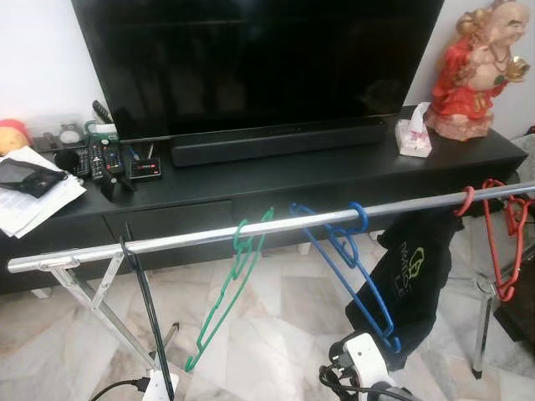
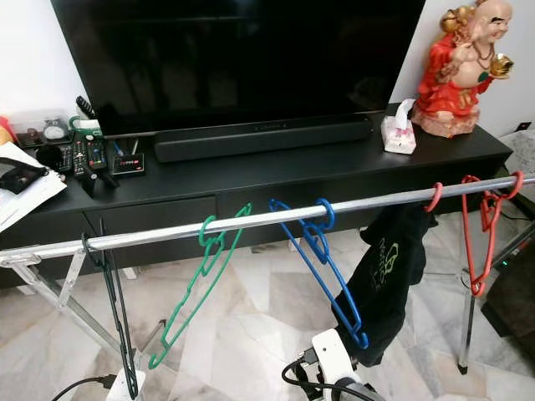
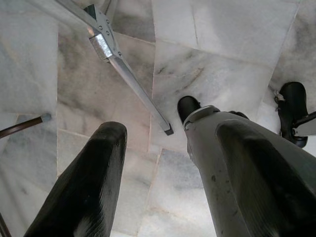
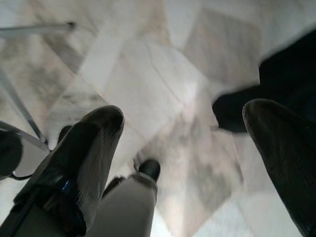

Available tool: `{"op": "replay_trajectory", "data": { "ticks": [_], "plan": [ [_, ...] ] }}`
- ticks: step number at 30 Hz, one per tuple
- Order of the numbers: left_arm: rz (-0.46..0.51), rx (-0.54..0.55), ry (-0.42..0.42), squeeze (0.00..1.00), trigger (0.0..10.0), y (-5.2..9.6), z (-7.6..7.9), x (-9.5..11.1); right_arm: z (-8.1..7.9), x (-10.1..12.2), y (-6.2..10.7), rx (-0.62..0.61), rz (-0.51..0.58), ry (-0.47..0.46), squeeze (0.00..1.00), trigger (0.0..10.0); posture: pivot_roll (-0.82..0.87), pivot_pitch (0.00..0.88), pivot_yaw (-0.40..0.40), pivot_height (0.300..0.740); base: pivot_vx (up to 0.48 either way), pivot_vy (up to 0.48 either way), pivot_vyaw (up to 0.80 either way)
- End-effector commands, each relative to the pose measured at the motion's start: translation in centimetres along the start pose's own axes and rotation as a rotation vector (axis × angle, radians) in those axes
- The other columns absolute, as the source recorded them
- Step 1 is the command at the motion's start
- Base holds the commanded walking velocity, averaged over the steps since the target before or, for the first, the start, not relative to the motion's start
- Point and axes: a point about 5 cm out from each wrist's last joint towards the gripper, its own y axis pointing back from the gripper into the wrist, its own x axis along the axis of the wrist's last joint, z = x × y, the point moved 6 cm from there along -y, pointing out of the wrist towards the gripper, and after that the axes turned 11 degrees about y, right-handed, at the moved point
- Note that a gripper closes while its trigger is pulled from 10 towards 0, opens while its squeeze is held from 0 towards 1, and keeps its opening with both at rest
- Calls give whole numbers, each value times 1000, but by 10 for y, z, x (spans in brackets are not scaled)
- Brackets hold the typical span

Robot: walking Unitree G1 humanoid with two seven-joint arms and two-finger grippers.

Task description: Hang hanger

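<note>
A silver rail (image 2: 251, 219) runs across the front of the scene, standing on folding metal legs (image 1: 92, 305) over a marble floor (image 2: 251, 326). Five hangers hang from it. Nearest the rail's left end is a black hanger (image 2: 113, 309), hooked over the bar and dropping almost straight down. Next along is a green hanger (image 2: 196, 288), tilted so its lower end swings toward the left. Near the middle a blue hanger (image 2: 326, 267) slants the other way, its lower corner down beside a black garment (image 2: 384, 271) that hangs from a red hanger on the rail just to its right. Close to the rail's right end hangs a second red hanger.

Behind the rail stands a low black TV cabinet (image 2: 276, 180) carrying a television (image 2: 242, 58), a soundbar (image 2: 263, 138), remotes (image 2: 84, 154) at its left end, a tissue pack (image 2: 399, 129) and a red figurine (image 2: 456, 71) at its right end.

The left tool (image 3: 163, 182) points down at the floor, its fingers (image 3: 84, 187) spread wide with nothing between them; a rack leg lies beyond. The right tool (image 4: 182, 163) likewise hangs over the floor, fingers (image 4: 84, 158) wide apart and empty, dark fabric at the edge of its view.
</note>
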Motion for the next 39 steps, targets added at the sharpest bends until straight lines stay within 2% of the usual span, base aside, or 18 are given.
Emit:
{"op": "replay_trajectory", "data": {
  "ticks": [1,5,10,11,12,15,21,32,33,35,39],
  "plan": [
    [-5,5,-11,0,10000,0,-1,-1,3,-12,0,-38,-38,-70,0,10000,-72,0,-43,740,0,0,0],
    [-6,6,-12,0,10000,0,-2,-1,1,-24,1,-53,-75,-136,0,10000,-73,0,-43,740,0,0,0],
    [-6,5,-16,0,10000,0,-2,-1,-5,-49,5,-77,-161,-219,0,10000,-73,0,-40,740,0,0,0],
    [-6,5,-16,0,10000,0,-2,-1,-5,-49,5,-77,-161,-219,0,10000,-73,0,-40,740,0,0,0],
    [-6,3,-19,0,10000,0,-1,0,-12,-65,10,-69,-219,-219,0,10000,-75,0,-36,740,0,0,0],
    [-4,1,-19,0,10000,0,0,1,-16,-76,13,-72,-260,-227,0,10000,-75,0,-36,740,0,0,0],
    [-3,1,-24,0,10000,0,0,1,-13,-69,10,-95,-239,-263,0,10000,-72,0,-34,740,0,0,0],
    [4,3,-29,0,10000,0,0,3,16,-53,7,-206,-183,-326,0,10000,-80,0,-33,740,0,0,0],
    [2,-1,-33,0,10000,-1,1,2,22,-51,8,-236,-169,-367,0,10000,-80,0,-33,740,0,0,0],
    [1,-1,-33,0,10000,-1,1,2,25,-50,8,-253,-163,-397,0,10000,-81,0,-31,740,0,0,0],
    [3,-1,-32,0,10000,-1,0,3,27,-48,8,-251,-155,-385,0,10000,-80,0,-29,740,0,0,0]
  ]
}}
